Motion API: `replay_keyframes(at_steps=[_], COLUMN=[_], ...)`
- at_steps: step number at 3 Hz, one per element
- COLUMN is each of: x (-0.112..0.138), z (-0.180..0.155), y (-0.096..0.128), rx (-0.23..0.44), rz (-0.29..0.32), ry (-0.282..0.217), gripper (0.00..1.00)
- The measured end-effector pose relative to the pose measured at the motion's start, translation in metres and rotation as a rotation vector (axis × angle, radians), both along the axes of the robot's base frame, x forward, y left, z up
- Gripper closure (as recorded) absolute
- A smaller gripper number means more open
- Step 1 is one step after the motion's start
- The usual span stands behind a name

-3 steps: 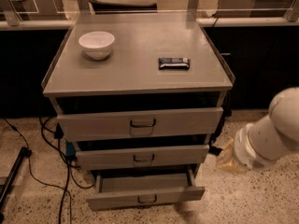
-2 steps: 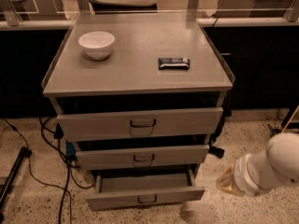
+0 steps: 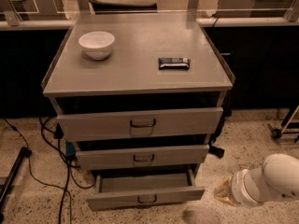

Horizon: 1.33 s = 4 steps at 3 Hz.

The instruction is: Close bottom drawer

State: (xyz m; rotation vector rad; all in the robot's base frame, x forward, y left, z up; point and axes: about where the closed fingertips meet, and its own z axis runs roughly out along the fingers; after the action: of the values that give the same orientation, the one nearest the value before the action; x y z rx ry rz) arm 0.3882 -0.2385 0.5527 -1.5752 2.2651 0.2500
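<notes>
camera view, sole view. looking down on a grey metal three-drawer cabinet (image 3: pixel 140 76) set on a speckled stone-chip floor (image 3: pixel 247 141). on the flat top: a round white bowl (image 3: pixel 96 44) at far left, and a small dark rectangular wrapped bar (image 3: pixel 174 63) right of centre, well apart from the bowl. at near left on the floor: loose black cables (image 3: pixel 60 171).

below the top, in order: the widest, tallest-fronted grey drawer (image 3: pixel 187 121), standing a little proud of the frame; then the mid-width grey drawer (image 3: pixel 182 155), likewise a little proud; then, lowest and slimmest, the bottom drawer (image 3: pixel 112 200), grey metal with a small dark loop handle (image 3: pixel 147 199) at centre. found drawn out toward the near side, far enough to expose the inside of the tray.

gripper (image 3: pixel 224 193): pale yellowish tip on a thick white arm (image 3: pixel 275 178), low at near right, close above the floor, to the right of the bottom drawer's front and apart from it. touching nothing. wide or narrow: cannot tell.

step judged in hand: approach only, no contact and no push yet made on the front panel.

next move judged to call for: carrying the gripper left to the front face of the bottom drawer, near the loop handle and square to the panel, then pressing straight toward the far side until flush with the frame. no grasp needed on this reading. risk noted: an off-centre push skewing the tray on its runners.
</notes>
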Motion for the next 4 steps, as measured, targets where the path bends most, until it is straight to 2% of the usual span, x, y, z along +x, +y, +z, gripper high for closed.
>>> replay_keyframes(at_steps=[1, 2, 3, 4], x=[0.005, 0.020, 0.039, 0.050], z=[-0.024, -0.065, -0.120, -0.181], y=[-0.009, -0.023, -0.028, -0.028], rx=[-0.050, -0.065, -0.041, 0.007], rz=[0.012, 0.020, 0.031, 0.035], ry=[-0.032, -0.090, -0.118, -0.087], gripper=[1.00, 1.00, 1.00, 1.00])
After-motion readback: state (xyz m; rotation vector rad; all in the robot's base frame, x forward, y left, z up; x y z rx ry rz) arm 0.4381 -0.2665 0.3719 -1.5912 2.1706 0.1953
